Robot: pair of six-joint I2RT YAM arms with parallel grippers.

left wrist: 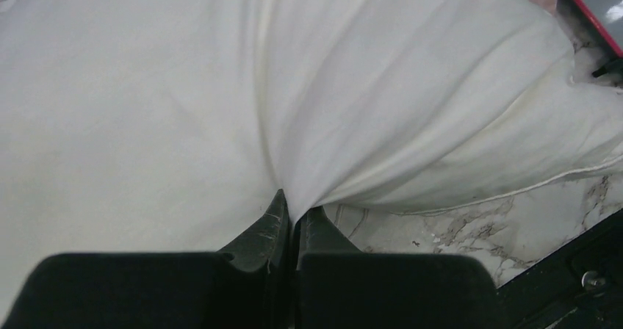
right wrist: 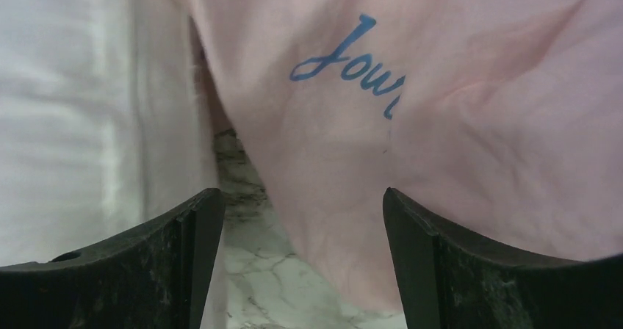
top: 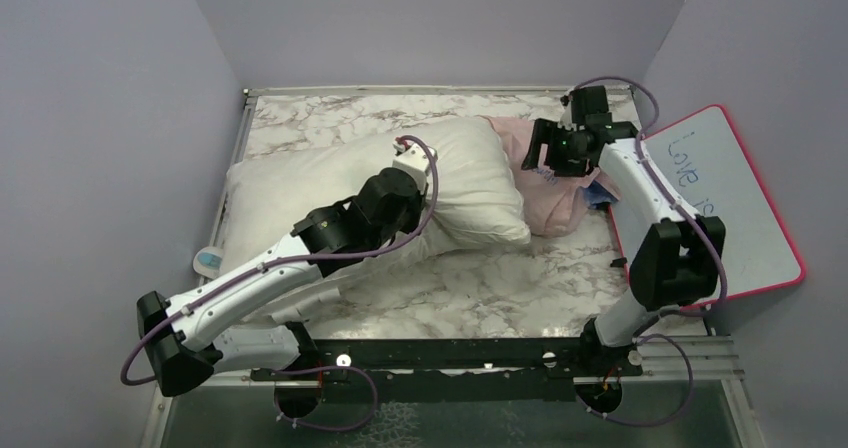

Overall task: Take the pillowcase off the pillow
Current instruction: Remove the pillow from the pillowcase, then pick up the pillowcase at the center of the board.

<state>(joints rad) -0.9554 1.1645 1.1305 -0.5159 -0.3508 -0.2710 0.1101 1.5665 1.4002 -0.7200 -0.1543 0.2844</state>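
Pink side of the pillowcase (top: 548,203) faces up, blue cursive lettering showing. It sits in a crumpled heap toward the far right corner of the desk (top: 470,288), between the pillow (top: 300,183) and the whiteboard (top: 735,198) leaning at the right edge. A bit of its blue side peeks out on the heap's right.

Pillow: bare white, lying slantwise from the left edge to about mid-desk. Nearly all of its surface is uncovered. On the near side of its right end, marble shows between it and the pink cloth in the right wrist view, so they're apart there. At its far right corner the pink cloth touches or overlaps it. Can't tell if that corner sits inside the cover or just under a flap.

Left pincer (left wrist: 292,211): jaws together, clamped on a pinch of the pillow's white shell, creases running into the tips. Reads as an anchor hold.

Right pincer (right wrist: 301,204): jaws wide apart, gripping nothing, hovering just over the near lobe of the pillowcase, with pink cloth and marble between the fingers.

My read on status: removal is done or one short pull away. Left to do: check the far corner is free. If not, regrip the pink cloth and drag it toward the right edge while the left anchors. Risk is thin cloth slipping, or pinching the pillow shell along with it.
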